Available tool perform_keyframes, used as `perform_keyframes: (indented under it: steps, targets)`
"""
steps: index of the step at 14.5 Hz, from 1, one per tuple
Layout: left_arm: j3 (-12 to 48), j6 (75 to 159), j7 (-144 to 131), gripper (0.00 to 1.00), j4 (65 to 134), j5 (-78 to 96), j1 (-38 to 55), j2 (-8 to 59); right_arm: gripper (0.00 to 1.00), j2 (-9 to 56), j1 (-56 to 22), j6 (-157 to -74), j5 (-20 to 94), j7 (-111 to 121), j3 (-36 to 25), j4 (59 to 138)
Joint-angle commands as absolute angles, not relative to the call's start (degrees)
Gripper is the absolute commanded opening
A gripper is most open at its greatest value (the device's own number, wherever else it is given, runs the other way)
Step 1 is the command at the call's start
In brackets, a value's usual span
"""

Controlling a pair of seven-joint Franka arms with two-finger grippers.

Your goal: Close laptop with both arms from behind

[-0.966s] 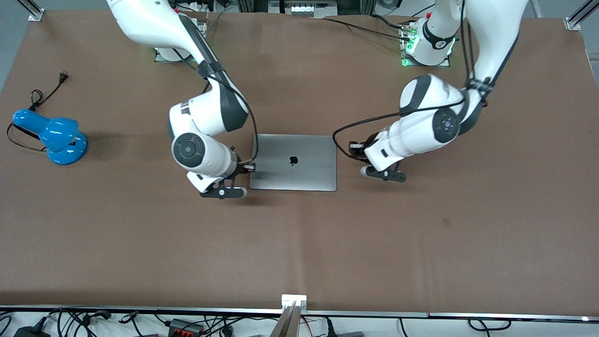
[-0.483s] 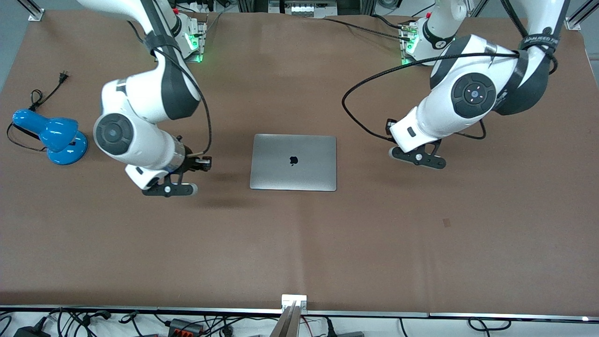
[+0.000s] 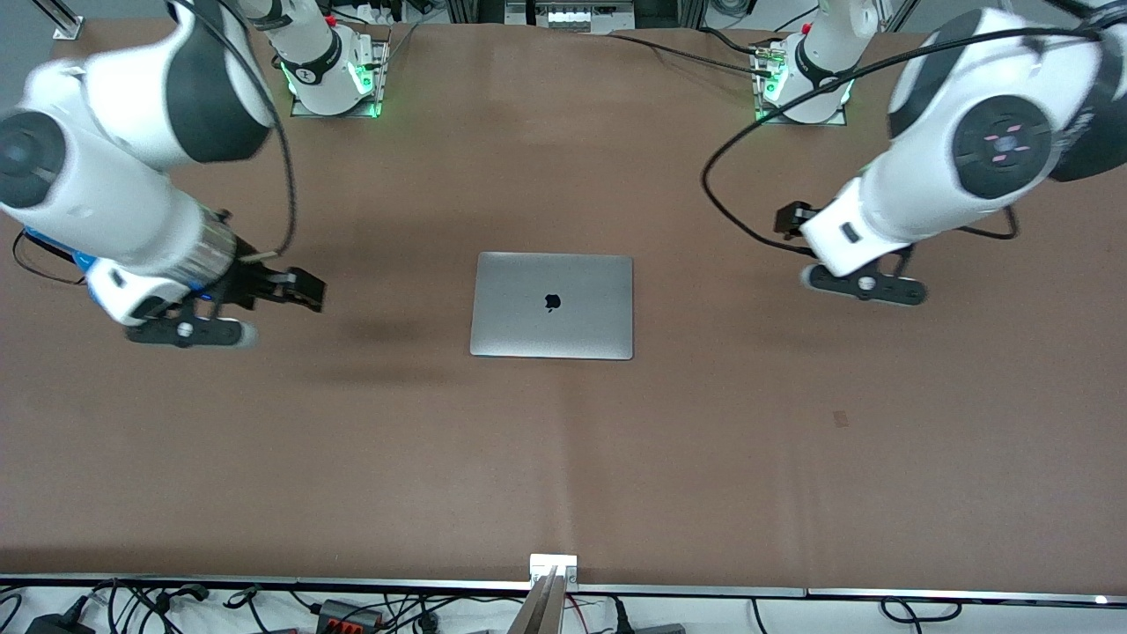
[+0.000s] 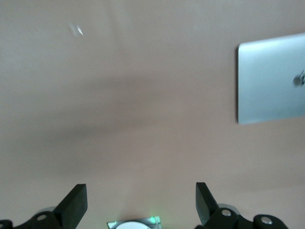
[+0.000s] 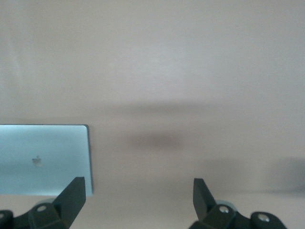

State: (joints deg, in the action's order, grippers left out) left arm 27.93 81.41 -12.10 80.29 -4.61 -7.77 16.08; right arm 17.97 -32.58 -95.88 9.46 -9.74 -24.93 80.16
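Your laptop (image 3: 552, 305) lies shut at table centre, so, as best I can judge through blur, simply park the left gripper (image 4: 141, 204) at three o'clock and the right gripper (image 5: 138, 199) at nine, both spread and holding nothing.

- A brown table (image 3: 563, 458) carries everything.
- The laptop (image 3: 552, 305) lies shut and flat near the table's middle, lid up, black apple logo showing.
- A blue desk lamp (image 3: 53, 251), mostly hidden under the right arm, sits at that arm's end of the table.
- Both arm bases stand along the edge farthest from the front camera.
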Motion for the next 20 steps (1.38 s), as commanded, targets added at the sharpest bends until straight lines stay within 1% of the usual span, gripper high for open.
perform_keyframes:
  steps: [1, 3, 4, 6, 7, 9, 10, 11, 13, 17, 18, 20]
  targets:
    - [26.04, 79.54, -13.18, 1.00, 75.06, -4.66, -8.53, 15.75, 1.00, 18.54, -32.69, -93.08, 8.79, -6.86, -29.51, 77.17]
    - [18.94, 79.80, -13.63, 1.00, 75.32, -3.43, -6.25, 14.07, 1.00, 18.46, -31.65, -93.51, 9.49, -4.84, -30.85, 77.17]
    - [15.59, 79.98, -13.62, 1.00, 75.67, -3.43, -4.76, 12.76, 1.00, 18.46, -28.77, -93.86, 9.75, -4.49, -29.81, 77.08]
    - [11.62, 82.60, -13.54, 1.00, 79.52, -3.51, -3.08, 9.51, 1.00, 16.97, -19.04, -94.04, 9.50, -4.22, -20.27, 76.73]
    - [9.95, 84.79, -13.27, 1.00, 83.02, -2.91, -2.64, 6.36, 1.00, 16.35, -14.20, -94.39, 8.71, -3.96, -15.78, 76.73]
    - [9.23, 90.15, -12.66, 1.00, 91.28, -2.46, -2.11, 0.29, 1.00, 15.30, -6.63, -95.18, 4.51, -3.35, -9.00, 76.73]
    - [9.05, 90.26, -10.92, 1.00, 93.67, -2.46, -2.11, -1.74, 1.00, 14.16, -2.15, -95.62, 2.05, -1.77, -4.44, 77.08]
    - [8.70, 90.18, -8.29, 1.00, 94.91, -2.55, -2.11, -2.80, 1.00, 13.89, 0.59, -95.54, 0.37, -1.06, -1.44, 77.17]
    - [8.70, 89.13, -6.77, 1.00, 94.92, -2.55, -2.20, -2.90, 1.00, 13.89, 0.97, -94.84, -0.09, -0.88, -0.88, 77.17]
    - [10.46, 88.77, -7.56, 1.00, 93.96, -2.64, -2.11, -2.81, 1.00, 13.36, 1.05, -94.66, -0.09, 2.28, -2.02, 77.60]
    - [10.63, 88.77, -7.65, 1.00, 93.78, -2.55, -1.94, -2.90, 1.00, 11.97, 1.05, -94.14, 0.09, 1.68, -2.02, 79.52]
    - [11.86, 88.95, -7.65, 1.00, 92.82, -2.46, -2.02, -2.81, 1.00, 7.67, 1.05, -95.35, -0.09, 1.49, -2.02, 86.01]
